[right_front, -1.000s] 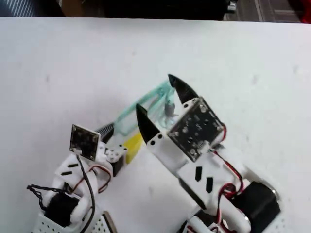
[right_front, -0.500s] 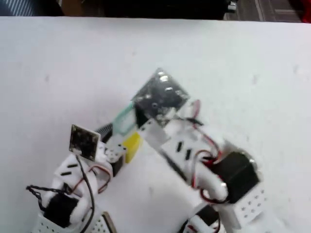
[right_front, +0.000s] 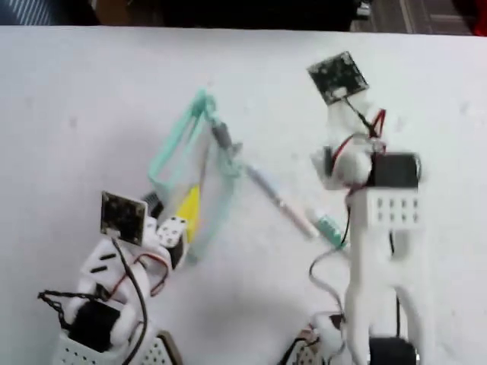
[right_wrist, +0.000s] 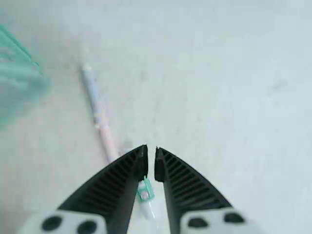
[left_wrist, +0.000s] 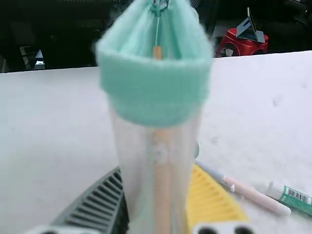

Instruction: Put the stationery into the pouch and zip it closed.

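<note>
My left gripper (left_wrist: 156, 171) is shut on the near end of a clear pouch (right_front: 189, 171) with teal trim, one grey finger (left_wrist: 97, 209) and one yellow finger (left_wrist: 209, 202) on either side of it. The pouch's teal mouth (left_wrist: 156, 83) points away from that gripper, and a wooden pencil (left_wrist: 161, 195) lies inside. To the pouch's right, a pale pen (right_front: 280, 201) and a green-labelled tube (right_front: 331, 228) lie on the table. My right gripper (right_wrist: 151, 153) hangs shut just above the tube (right_wrist: 145, 191), holding nothing; the pen (right_wrist: 97, 109) lies ahead of it.
The white table (right_front: 91, 91) is bare to the left and at the back. The right arm (right_front: 373, 205) stands tall at the right of the pen. Beyond the table's far edge is a dark room with a red stool (left_wrist: 241, 44).
The right arm has pulled back from the pouch's mouth toward the right and risen, and its gripper went from open to shut. The pouch swung leftward, and the pen and tube now lie uncovered.
</note>
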`<state>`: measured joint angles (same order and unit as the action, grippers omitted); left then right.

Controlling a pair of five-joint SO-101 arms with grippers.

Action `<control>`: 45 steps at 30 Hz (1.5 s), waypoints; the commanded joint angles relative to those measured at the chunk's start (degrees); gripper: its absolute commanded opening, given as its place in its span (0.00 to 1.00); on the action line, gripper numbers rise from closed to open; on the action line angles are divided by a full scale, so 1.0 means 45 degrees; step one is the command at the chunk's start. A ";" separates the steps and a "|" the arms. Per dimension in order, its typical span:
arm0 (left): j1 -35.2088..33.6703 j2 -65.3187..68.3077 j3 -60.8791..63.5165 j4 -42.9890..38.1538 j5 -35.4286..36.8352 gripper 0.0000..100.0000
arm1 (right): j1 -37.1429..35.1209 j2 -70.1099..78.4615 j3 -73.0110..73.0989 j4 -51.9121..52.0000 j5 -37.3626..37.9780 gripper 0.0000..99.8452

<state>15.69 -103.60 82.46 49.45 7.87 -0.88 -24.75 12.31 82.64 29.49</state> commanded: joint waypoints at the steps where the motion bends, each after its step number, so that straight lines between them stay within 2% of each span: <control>1: -0.0029 -0.0166 -0.0117 -0.0371 -0.0156 0.11 | 0.0557 0.0635 0.0488 0.0615 0.2911 0.03; 7: -0.0010 -0.0166 -0.0117 -0.0371 -0.0156 0.11 | 0.1299 -0.0010 0.3204 -0.1338 0.3849 0.06; 11: -0.0107 -0.0166 -0.0117 -0.0371 -0.0156 0.11 | -0.0166 -0.0537 0.4650 -0.2901 0.3380 0.18; 13: -0.0127 -0.0166 -0.0117 -0.0352 -0.0156 0.11 | -0.1416 -0.0557 0.4845 -0.3272 0.2657 0.19; 18: -0.0869 -0.0166 -0.0117 -0.0293 -0.0117 0.11 | -0.3604 0.0322 0.4571 -0.3995 0.1309 0.17; 22: -0.1416 -0.0166 -0.0117 -0.0352 -0.0059 0.11 | -0.3702 0.1670 0.4552 -0.5324 0.0918 0.17; 39: -0.1299 -0.0166 -0.0098 -0.0684 -0.0117 0.11 | -0.4249 0.6554 0.4337 -0.9328 0.0996 0.17; 45: -0.0361 -0.0166 -0.0078 -0.0664 -0.0156 0.11 | -0.4151 0.8137 0.2247 -0.7414 0.0996 0.01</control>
<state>11.38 -103.52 82.55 48.48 7.60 -19.52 10.24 27.08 46.24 34.07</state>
